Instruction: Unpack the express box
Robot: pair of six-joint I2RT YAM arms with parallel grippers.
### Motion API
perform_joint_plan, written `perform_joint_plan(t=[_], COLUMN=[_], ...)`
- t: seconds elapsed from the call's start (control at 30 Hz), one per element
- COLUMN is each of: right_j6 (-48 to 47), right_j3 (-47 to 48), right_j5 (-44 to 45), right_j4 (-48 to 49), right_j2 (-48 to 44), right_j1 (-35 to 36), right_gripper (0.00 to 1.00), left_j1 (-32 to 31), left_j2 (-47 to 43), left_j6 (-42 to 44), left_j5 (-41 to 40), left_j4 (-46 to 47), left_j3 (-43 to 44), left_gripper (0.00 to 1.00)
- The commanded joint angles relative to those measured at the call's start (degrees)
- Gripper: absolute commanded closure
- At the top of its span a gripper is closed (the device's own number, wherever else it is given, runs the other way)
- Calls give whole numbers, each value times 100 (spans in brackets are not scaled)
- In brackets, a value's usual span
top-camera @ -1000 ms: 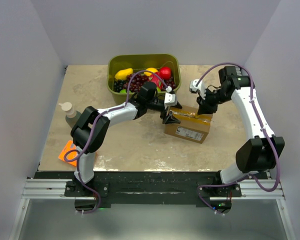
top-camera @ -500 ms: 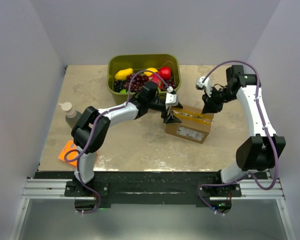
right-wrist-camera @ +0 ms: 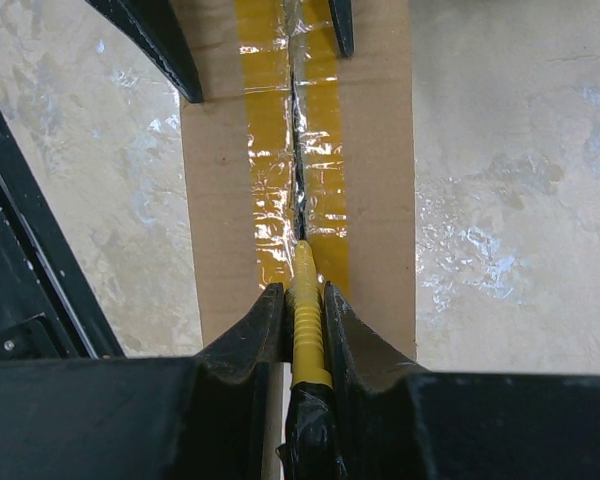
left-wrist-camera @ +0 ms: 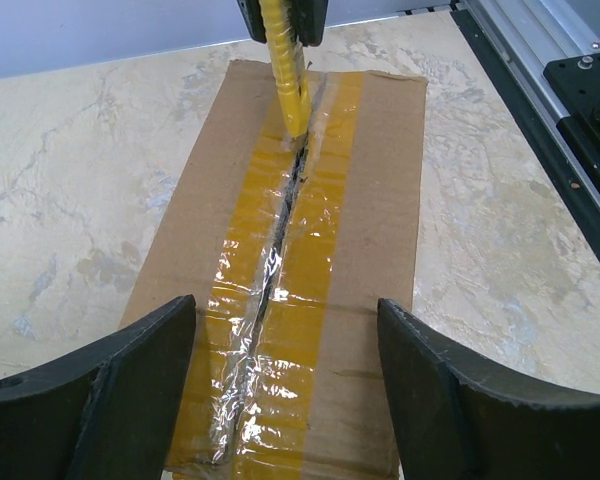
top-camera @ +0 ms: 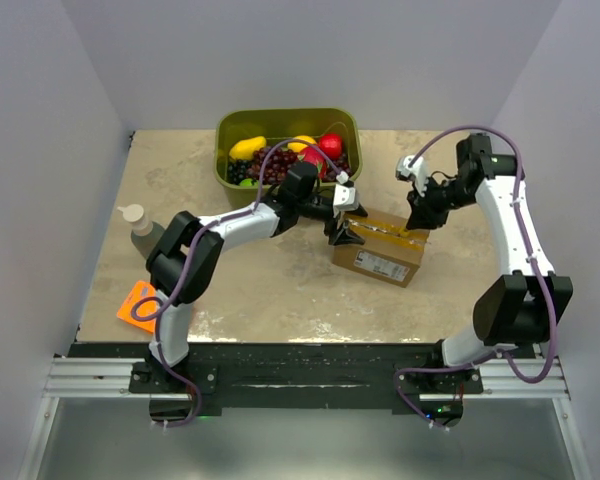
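Note:
The express box (top-camera: 378, 252) is a brown carton with tan tape on top and a white label on its near side. In the left wrist view the box (left-wrist-camera: 380, 200) has its tape slit open along the seam. My left gripper (top-camera: 344, 230) is open, and its fingers (left-wrist-camera: 140, 370) straddle the box's left end (left-wrist-camera: 285, 335). My right gripper (top-camera: 420, 214) is shut on a yellow cutter (right-wrist-camera: 306, 300). The cutter's tip rests in the seam near the box's right end (right-wrist-camera: 380, 150). The cutter also shows in the left wrist view (left-wrist-camera: 285, 70).
A green bin (top-camera: 230, 172) holding fruit stands behind the box, close to the left arm. A pale bottle (top-camera: 138, 228) stands at the left. A flat orange box (top-camera: 137, 304) lies at the front left. Grey walls enclose the table.
My right gripper has moved the cutter a little to the right along the seam toward the box's right end. The left gripper has closed slightly but stays open at the box's left end.

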Motion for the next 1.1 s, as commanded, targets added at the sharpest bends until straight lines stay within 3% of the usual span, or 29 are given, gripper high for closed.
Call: perform_joint_plan(t=[0.0, 0.27, 0.7, 1.07], right_j6=[111, -56, 128, -241], right_j3=[-52, 397, -772, 11], right_j5=[889, 968, 1126, 1275], right_j4=[-470, -840, -366, -998], right_j2=[-343, -281, -861, -537], right_j1=[-185, -457, -466, -1002], right_gripper=[100, 100, 100, 100], left_j1=[40, 40, 49, 40], left_j2=[537, 564, 590, 774], left_j6=[250, 259, 259, 180], left_j5=[-857, -902, -990, -1051], left_j4=[-996, -1023, -1110, -1154], left_j3=[-198, -154, -154, 57], left_gripper=[25, 25, 26, 26])
